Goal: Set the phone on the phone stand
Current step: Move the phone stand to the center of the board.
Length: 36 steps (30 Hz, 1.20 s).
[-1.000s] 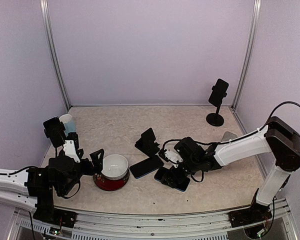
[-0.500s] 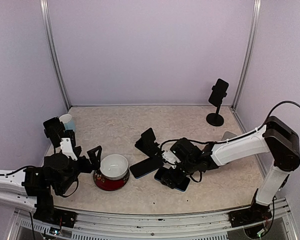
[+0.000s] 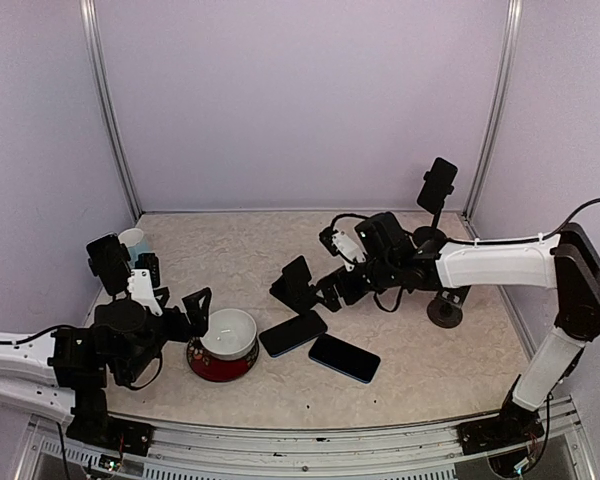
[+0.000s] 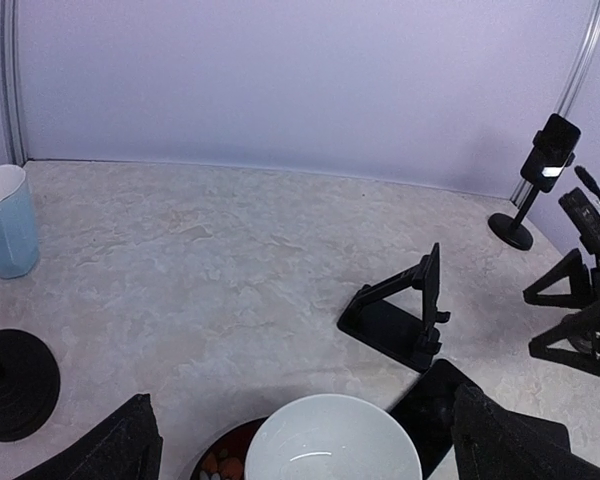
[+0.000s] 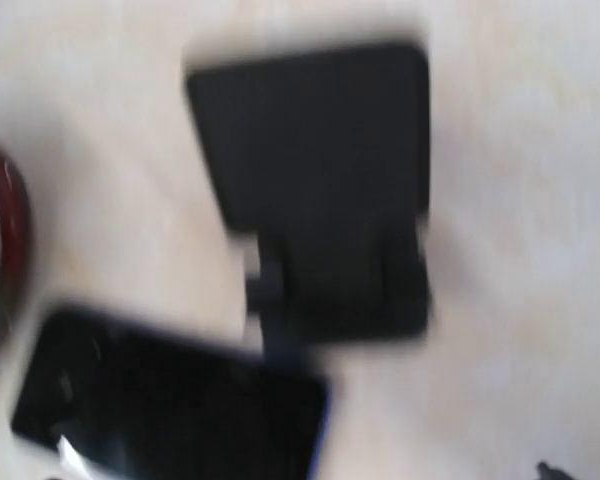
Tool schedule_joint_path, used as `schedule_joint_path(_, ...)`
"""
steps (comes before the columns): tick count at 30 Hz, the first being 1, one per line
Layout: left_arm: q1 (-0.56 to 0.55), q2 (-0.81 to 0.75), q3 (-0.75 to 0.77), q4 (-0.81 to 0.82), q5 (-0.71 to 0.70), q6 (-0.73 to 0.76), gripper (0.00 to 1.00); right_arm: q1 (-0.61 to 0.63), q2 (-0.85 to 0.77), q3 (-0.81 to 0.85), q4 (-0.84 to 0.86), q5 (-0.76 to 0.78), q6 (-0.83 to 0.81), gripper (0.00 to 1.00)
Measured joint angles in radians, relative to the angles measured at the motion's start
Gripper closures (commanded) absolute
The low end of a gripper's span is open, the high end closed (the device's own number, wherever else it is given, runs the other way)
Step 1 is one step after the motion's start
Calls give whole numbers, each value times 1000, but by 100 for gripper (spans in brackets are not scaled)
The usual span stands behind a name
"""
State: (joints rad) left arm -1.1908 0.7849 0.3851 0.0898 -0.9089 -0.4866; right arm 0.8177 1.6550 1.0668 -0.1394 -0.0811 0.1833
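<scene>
Two phones flat on the table, both arms empty above it.

On the beige marbled tabletop [image 3: 230, 245], the near phone [image 3: 344, 357] lies flat at the centre. The second phone [image 3: 293, 333] lies just beyond it to the left, just right of a white bowl [image 3: 225, 343] on a red plate. The left arm reaches in low from the near left, and the left gripper [image 3: 172, 295] is spread wide beside the bowl, holding nothing. Beyond the phones, the folding phone stand [image 3: 297, 283] is bare. The right arm stretches from the near right across to the centre, and the right gripper [image 3: 342, 287] hovers just right of that stand with its fingers wide apart and empty. A pale blue cup [image 3: 133, 240] stands at the far left. A tall stand [image 3: 430, 238] at the far right clamps a third phone [image 3: 437, 185]. Lilac walls [image 3: 300, 100] with metal corner posts [image 3: 108, 110] close the space in.
</scene>
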Motion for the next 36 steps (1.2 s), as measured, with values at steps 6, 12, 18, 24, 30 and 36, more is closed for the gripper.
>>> schedule_joint_path(6,-2,5,36,-11,16,-8,1,-69,187,200,53,-86,35,0)
schedule_joint_path(12,-10,-58,37,-58,15,-30,1,-98,404,344,52,-196,45,0)
schedule_joint_path(18,-11,-96,37,-82,15,-43,1,-97,475,403,48,-297,26,8)
schedule_joint_path(24,-11,-83,43,-87,15,-48,1,-85,491,428,72,-369,31,12)
schedule_joint_path(30,-11,-55,50,-85,15,-47,1,-36,589,581,84,-367,60,13)
schedule_joint_path(36,-11,-34,69,-84,14,-43,1,-1,751,803,80,-360,108,14)
